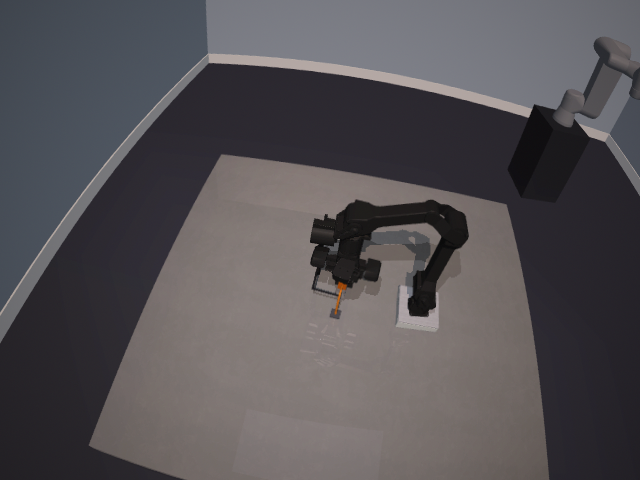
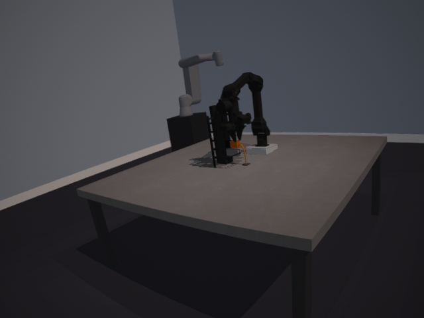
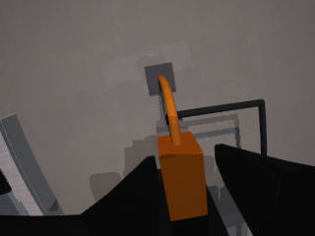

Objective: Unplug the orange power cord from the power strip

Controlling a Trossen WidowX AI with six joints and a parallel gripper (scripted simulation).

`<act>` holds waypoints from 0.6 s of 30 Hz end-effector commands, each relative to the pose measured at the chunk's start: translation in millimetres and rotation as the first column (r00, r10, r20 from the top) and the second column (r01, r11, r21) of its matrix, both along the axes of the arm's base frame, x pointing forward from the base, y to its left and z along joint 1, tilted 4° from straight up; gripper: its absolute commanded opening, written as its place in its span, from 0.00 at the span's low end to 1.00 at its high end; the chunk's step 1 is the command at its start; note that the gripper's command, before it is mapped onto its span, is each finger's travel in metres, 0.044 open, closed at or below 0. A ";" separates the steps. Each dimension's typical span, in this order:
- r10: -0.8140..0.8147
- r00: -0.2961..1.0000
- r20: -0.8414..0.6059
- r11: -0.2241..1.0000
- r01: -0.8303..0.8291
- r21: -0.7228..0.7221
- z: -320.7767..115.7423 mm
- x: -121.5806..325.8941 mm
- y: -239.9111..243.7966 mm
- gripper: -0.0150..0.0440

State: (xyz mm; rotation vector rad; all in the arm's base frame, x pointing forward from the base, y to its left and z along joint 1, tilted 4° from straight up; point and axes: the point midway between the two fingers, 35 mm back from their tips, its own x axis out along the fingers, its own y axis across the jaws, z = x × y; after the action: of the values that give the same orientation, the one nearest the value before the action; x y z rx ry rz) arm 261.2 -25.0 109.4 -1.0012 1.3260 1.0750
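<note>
The orange plug (image 1: 341, 285) (image 2: 234, 144) (image 3: 184, 187) sits at the lower end of the dark power strip (image 2: 220, 147), which stands tilted on the table; the gripper hides much of the strip in the top view. The orange cord (image 1: 338, 304) (image 2: 245, 152) (image 3: 170, 105) curves from the plug down to a small dark square base (image 1: 334, 313) (image 2: 246, 164) (image 3: 152, 74). My gripper (image 2: 236, 139) (image 3: 185, 157) is open and points down just above the plug. In the wrist view its fingers appear on either side of the plug, with gaps. I see no grip.
A thin black rack frame (image 1: 325, 292) (image 2: 211, 138) (image 3: 221, 107) stands beside the strip. My arm's white base block (image 1: 407, 324) (image 2: 259, 150) is to the right in the top view. A grey arm on a black pedestal (image 1: 547, 155) (image 2: 185, 131) stands beyond the table (image 1: 206, 361) (image 2: 267, 198).
</note>
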 end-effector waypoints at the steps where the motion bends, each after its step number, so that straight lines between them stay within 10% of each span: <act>1: 0.003 1.000 -0.006 1.000 -0.003 -0.003 -0.7 -3.2 -6.3 0.53; 18: 0.003 1.000 -0.006 1.000 -0.003 -0.004 -12.7 -5.0 -9.8 0.53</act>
State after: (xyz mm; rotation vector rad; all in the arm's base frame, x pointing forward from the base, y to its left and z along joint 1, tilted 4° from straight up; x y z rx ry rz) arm 256.9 -34.2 99.4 -0.9989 1.3291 1.0771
